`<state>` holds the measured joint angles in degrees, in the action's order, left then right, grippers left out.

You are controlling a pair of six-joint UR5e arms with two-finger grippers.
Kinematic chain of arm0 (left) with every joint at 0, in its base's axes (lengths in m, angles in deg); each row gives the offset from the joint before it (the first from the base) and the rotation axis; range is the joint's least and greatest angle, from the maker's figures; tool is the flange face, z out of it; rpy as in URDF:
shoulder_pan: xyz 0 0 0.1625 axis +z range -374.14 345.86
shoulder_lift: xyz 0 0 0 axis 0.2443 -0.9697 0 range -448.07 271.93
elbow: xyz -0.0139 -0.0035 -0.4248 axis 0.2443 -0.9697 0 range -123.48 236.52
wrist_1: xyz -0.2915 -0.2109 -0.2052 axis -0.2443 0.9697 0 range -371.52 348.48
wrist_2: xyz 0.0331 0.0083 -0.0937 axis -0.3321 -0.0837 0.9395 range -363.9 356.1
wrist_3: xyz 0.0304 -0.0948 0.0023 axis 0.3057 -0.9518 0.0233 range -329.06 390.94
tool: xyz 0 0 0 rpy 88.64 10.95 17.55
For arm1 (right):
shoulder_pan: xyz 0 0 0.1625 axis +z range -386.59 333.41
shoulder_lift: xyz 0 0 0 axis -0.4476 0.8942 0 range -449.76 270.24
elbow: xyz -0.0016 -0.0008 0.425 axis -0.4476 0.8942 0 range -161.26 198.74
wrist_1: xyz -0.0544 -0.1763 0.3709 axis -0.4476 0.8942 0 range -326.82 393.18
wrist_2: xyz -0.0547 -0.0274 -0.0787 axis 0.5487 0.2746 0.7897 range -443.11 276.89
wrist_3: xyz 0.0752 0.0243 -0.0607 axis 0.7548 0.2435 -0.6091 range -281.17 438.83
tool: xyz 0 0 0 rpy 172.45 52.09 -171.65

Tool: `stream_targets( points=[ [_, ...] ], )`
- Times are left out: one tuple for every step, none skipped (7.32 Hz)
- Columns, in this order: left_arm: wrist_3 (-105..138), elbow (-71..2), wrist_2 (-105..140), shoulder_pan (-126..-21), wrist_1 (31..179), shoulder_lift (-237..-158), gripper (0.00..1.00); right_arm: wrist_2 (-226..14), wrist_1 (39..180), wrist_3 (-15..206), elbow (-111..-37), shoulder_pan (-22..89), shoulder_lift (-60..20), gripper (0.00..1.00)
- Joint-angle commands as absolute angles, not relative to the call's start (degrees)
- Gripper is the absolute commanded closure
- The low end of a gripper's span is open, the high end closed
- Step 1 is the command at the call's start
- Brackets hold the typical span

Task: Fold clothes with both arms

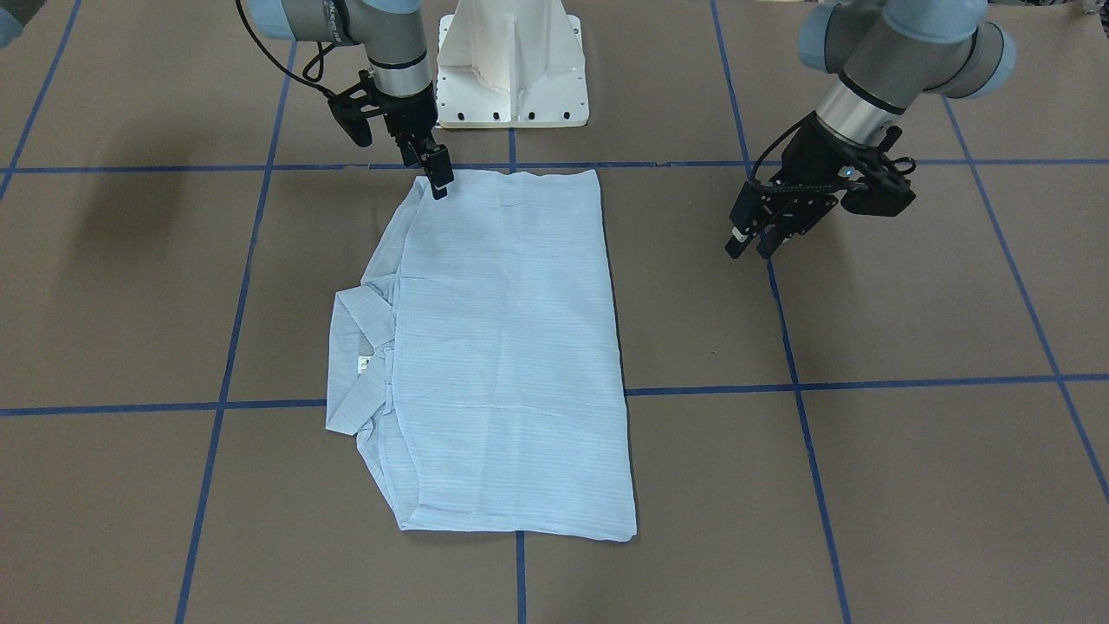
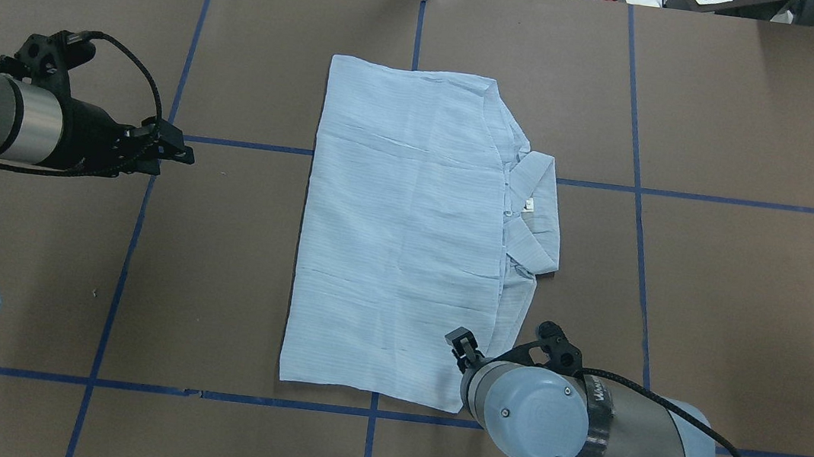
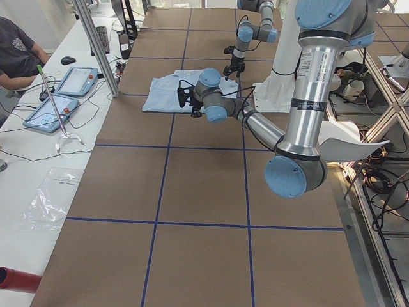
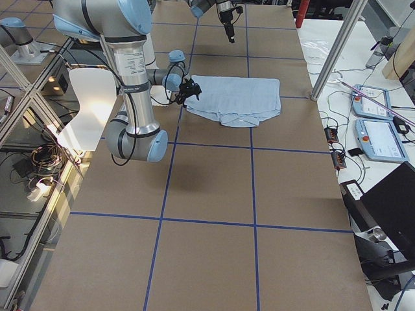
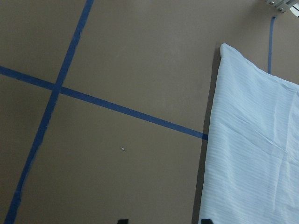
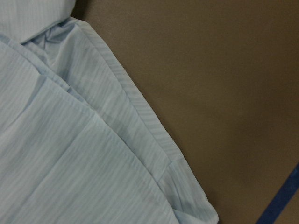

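The pale blue striped shirt (image 1: 511, 347) lies folded in a flat rectangle at the table's middle (image 2: 398, 243). Its collar (image 2: 536, 205) with the white label (image 2: 530, 205) sticks out on my right side. My right gripper (image 1: 431, 178) hovers at the shirt's near right corner (image 2: 463, 342); it looks open and holds nothing. The right wrist view shows only layered shirt edges (image 6: 70, 154) and no fingertips. My left gripper (image 2: 182, 151) is open and empty, off the shirt's left edge (image 1: 750, 247). The left wrist view shows that edge (image 5: 252, 154).
Brown table (image 2: 714, 294) with blue tape grid lines (image 2: 634, 189). The white pedestal base (image 1: 511, 78) stands at my side of the table. Beyond the far edge are a metal post (image 3: 96, 45), tablets (image 3: 77, 80) and a seated operator (image 3: 16, 54).
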<state>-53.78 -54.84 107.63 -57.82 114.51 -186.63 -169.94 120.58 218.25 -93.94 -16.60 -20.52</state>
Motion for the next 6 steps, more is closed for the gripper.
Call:
stream_targets(
  points=[
    [-53.8,-54.8,107.6,-57.8,114.5,-186.7,0.39,-169.9,120.7,218.2,-93.2,-16.8,-20.8,0.02],
    [-53.8,-54.8,107.6,-57.8,114.5,-186.7,0.39,-169.9,120.7,218.0,-93.1,-16.7,-20.9,0.03],
    [-53.8,-54.8,107.6,-57.8,114.5,-186.8,0.39,-170.0,120.8,218.0,-92.9,-16.7,-20.9,0.04],
    [-53.9,-54.8,107.6,-57.8,114.5,-186.8,0.39,-170.1,120.7,217.9,-92.8,-16.7,-20.9,0.04],
    [-54.0,-54.8,107.6,-57.8,114.5,-186.8,0.39,-170.2,120.7,217.7,-92.2,-16.7,-21.3,0.04],
    [-54.0,-54.8,107.6,-57.8,114.5,-186.8,0.39,-170.4,120.7,217.7,-92.2,-16.7,-21.4,0.05]
  ],
)
